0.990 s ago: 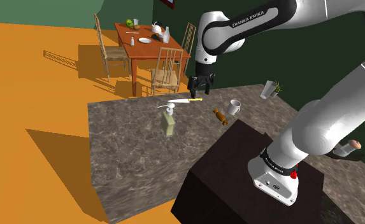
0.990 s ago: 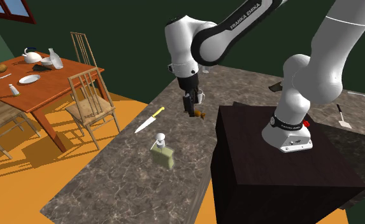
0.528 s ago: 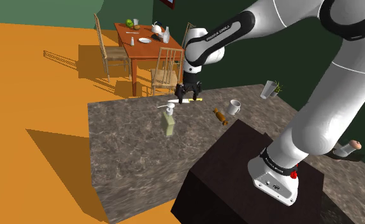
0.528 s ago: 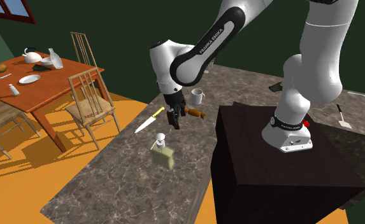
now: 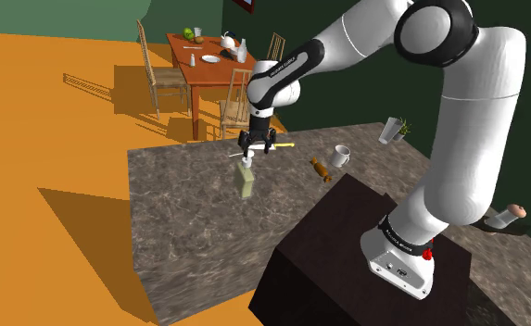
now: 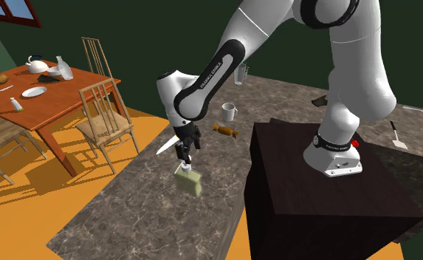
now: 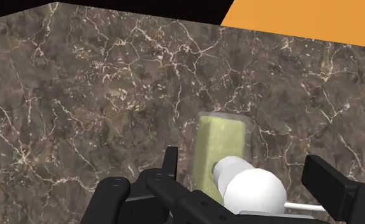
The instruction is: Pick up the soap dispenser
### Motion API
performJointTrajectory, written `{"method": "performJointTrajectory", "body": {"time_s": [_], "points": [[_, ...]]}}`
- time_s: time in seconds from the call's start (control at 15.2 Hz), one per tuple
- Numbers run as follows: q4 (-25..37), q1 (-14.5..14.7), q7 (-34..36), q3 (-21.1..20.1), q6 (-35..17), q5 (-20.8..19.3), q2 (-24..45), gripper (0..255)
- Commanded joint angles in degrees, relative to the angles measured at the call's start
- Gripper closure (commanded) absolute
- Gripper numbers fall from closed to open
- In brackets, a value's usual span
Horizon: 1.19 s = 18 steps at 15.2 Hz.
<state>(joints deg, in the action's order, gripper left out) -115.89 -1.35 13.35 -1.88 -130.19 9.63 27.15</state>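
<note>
Counter (image 5: pixel 180 222) of dark veined stone bears the soap dispenser (image 6: pixel 190 180) upright toward its far left in the shoulder view. White arm (image 5: pixel 347 42) reaches over so the gripper (image 6: pixel 181 155) hangs directly above the pump head (image 7: pixel 254 191), fingers (image 7: pixel 169 167) wide apart either side, not yet clasping, lined up for descent.

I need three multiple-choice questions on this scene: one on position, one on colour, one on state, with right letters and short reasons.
1. The hand is, relative to the soap dispenser: A far aside; B below; C just above.
2. The dispenser's body is: A red; B olive green; C blue.
3. The fingers are: A open beside the pump; B shut on it; C shut on nothing.
Answers: C, it hangs over the pump; B, the body looks olive; A, the wrist view shows a gap at each side.
</note>
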Motion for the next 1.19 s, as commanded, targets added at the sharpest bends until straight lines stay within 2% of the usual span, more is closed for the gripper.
{"method": "performJointTrajectory", "body": {"time_s": [0.0,0.33,0.92,0.99,1.12], "points": [[4.24,-0.28,0.23,0.05,-0.75,0.57,5.08,0],[15.58,-0.8,1.36,0.02,-0.57,1.71,16.41,0],[17.65,-0.85,0.78,-0.14,-3.51,1.92,21.46,0],[17.69,-0.88,0.76,-0.13,-3.42,1.91,21.41,255],[17.72,-0.87,0.77,-0.13,-3.42,1.91,21.44,255]]}}
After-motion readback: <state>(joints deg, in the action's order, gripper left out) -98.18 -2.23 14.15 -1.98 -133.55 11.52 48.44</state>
